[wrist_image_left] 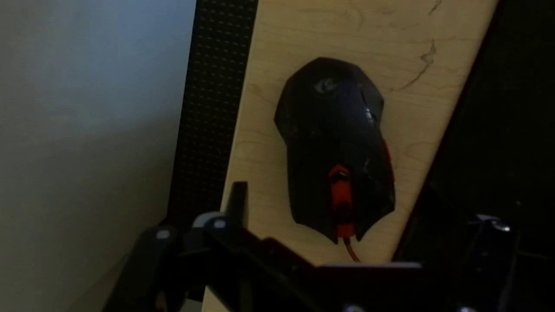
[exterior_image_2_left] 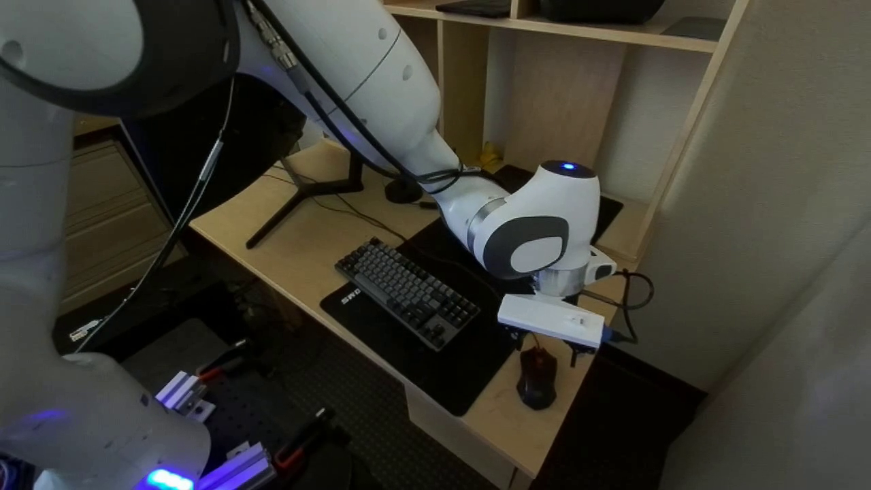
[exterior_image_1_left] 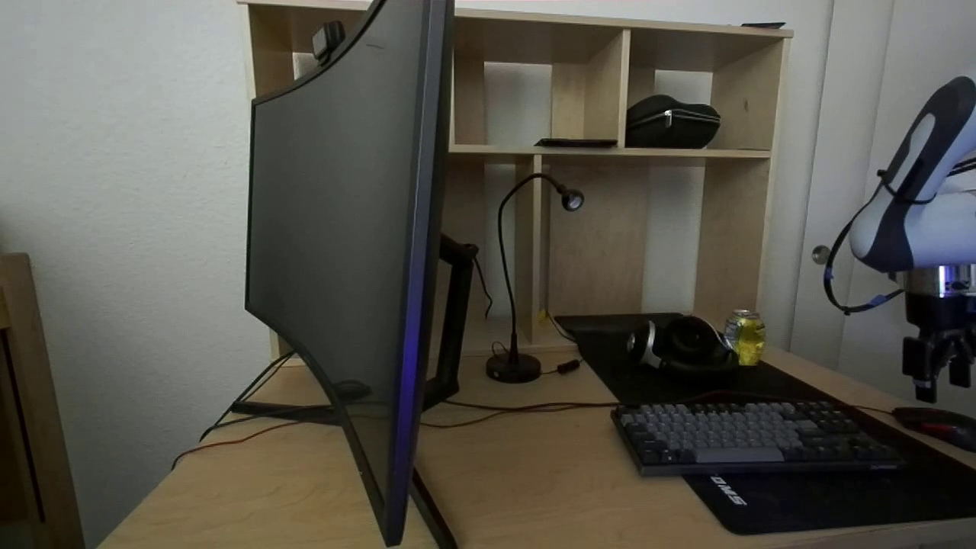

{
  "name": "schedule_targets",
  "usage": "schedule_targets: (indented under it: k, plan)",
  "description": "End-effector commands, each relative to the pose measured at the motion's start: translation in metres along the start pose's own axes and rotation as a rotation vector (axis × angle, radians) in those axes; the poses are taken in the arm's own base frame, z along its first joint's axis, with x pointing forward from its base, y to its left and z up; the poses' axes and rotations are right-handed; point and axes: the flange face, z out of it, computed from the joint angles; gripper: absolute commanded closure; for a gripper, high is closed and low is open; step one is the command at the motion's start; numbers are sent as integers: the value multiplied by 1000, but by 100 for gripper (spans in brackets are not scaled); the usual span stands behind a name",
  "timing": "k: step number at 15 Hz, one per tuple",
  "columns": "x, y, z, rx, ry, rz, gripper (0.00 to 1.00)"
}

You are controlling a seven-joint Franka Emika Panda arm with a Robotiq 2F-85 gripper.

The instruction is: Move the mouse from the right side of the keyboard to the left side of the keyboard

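The black mouse with red accents lies on bare wood at the desk's end, beside the black mat and right of the keyboard. The mouse and keyboard also show in an exterior view, the mouse cut by the picture's edge. In the wrist view the mouse lies whole, its cable end towards my gripper. My gripper is open and empty, fingers wide apart, above the mouse's cable end and not touching it. It shows in both exterior views. The keyboard is out of the wrist view.
The black mat lies under most of the keyboard. Headphones and a yellow can stand behind it. A large monitor and a lamp stand left of the keyboard. The desk edge runs close beside the mouse.
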Motion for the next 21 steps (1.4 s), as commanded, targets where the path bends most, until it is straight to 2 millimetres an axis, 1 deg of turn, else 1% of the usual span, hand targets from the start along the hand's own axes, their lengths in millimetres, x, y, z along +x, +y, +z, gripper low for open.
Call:
schedule_targets:
  k: [1, 5, 6, 8, 10, 12, 13, 15, 16, 17, 18, 19, 21]
  plan:
    - [1, 3, 25, 25, -5, -131, 0]
    - [4, 11, 43, 52, 13, -210, 0]
    - [2, 2, 35, 46, -6, -173, 0]
    - [1, 3, 39, 49, -10, -173, 0]
    - [3, 2, 38, 48, -9, -175, 0]
    - [4, 1, 48, 50, -26, -168, 0]
    - [5, 1, 55, 49, -33, -148, 0]
    - [7, 1, 63, 53, -31, -103, 0]
    - [9, 1, 65, 49, -24, -72, 0]
    - [4, -3, 58, 64, -31, -107, 0]
    - [5, -2, 58, 69, -29, -106, 25]
    - [5, -2, 54, 65, -25, -109, 26]
    - [6, -2, 50, 61, -17, -116, 40]
